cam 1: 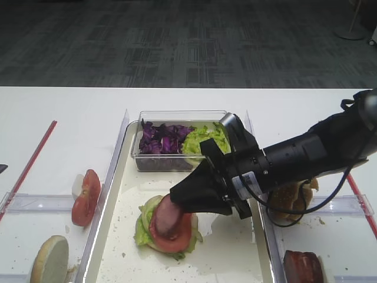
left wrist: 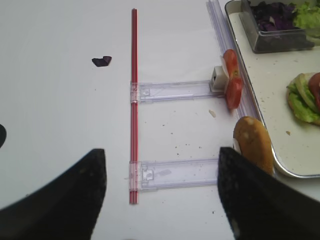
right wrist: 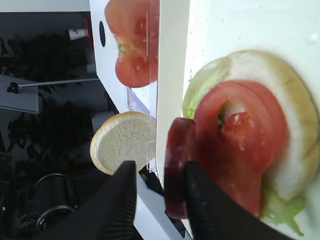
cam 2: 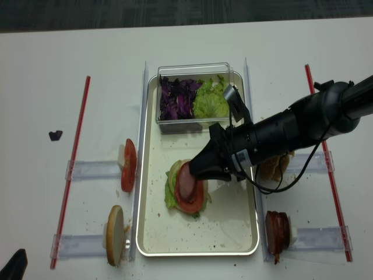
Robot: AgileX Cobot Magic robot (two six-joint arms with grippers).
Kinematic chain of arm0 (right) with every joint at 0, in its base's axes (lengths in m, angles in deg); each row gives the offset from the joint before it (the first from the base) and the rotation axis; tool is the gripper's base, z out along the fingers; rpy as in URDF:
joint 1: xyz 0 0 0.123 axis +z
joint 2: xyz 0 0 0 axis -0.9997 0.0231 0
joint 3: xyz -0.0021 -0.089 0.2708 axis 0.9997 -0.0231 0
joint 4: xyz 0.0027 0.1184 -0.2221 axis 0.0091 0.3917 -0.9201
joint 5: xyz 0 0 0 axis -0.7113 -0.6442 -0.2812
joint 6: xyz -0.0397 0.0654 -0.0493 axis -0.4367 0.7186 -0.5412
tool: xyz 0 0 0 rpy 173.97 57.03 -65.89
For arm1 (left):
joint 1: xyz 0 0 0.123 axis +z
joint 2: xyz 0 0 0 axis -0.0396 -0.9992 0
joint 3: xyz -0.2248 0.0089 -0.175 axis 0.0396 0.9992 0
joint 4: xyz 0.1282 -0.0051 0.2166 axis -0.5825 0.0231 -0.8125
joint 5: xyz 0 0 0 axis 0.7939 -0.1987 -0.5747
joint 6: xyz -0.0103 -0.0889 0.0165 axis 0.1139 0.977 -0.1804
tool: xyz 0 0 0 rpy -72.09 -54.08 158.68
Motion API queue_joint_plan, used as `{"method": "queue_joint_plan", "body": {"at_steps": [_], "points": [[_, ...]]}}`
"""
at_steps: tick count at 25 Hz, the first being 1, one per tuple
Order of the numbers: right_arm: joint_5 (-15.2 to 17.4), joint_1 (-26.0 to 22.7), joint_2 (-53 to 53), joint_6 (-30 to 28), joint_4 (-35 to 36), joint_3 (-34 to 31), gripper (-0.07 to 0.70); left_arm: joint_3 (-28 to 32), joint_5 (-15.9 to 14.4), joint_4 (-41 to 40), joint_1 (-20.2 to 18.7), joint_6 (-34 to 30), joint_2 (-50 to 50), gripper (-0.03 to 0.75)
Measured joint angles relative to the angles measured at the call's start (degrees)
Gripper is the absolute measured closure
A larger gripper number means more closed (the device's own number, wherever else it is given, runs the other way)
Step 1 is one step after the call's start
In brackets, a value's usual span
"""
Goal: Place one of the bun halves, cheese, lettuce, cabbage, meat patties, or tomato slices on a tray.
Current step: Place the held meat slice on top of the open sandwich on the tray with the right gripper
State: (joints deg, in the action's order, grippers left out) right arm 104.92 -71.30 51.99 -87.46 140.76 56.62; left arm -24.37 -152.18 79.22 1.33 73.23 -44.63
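On the cream tray (cam 2: pixel 227 227) lies a stack: pale bun half, lettuce (cam 1: pixel 141 230) and a tomato slice (cam 1: pixel 177 233). A meat patty (right wrist: pixel 179 165) stands on edge over that tomato slice, also seen as the patty (cam 2: pixel 185 182). My right gripper (right wrist: pixel 160 195) reaches in from the right around it. One finger touches the patty; a gap shows between the patty and the other finger, so the jaws are open. My left gripper (left wrist: pixel 162 195) hovers wide open over the bare table left of the tray, holding nothing.
A clear box at the tray's far end holds purple cabbage (cam 2: pixel 179 99) and lettuce (cam 2: pixel 211 100). Left of the tray stand a tomato slice (cam 2: pixel 128 165) and a bun half (cam 2: pixel 115 235) on clear holders. To the right are meat patties (cam 2: pixel 277 230) and a bun half (cam 2: pixel 274 166). Red strips (cam 2: pixel 73 169) flank both sides.
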Motion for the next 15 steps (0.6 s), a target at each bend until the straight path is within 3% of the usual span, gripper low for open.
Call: {"method": "queue_joint_plan", "body": {"at_steps": [7, 15], "points": [[0.0, 0.0, 0.0, 0.0, 0.1, 0.0, 0.19, 0.0, 0.0, 0.0, 0.0, 0.0, 0.0, 0.277], [0.0, 0.0, 0.0, -1.4, 1.0, 0.0, 0.071, 0.0, 0.0, 0.0, 0.0, 0.0, 0.0, 0.277]]}}
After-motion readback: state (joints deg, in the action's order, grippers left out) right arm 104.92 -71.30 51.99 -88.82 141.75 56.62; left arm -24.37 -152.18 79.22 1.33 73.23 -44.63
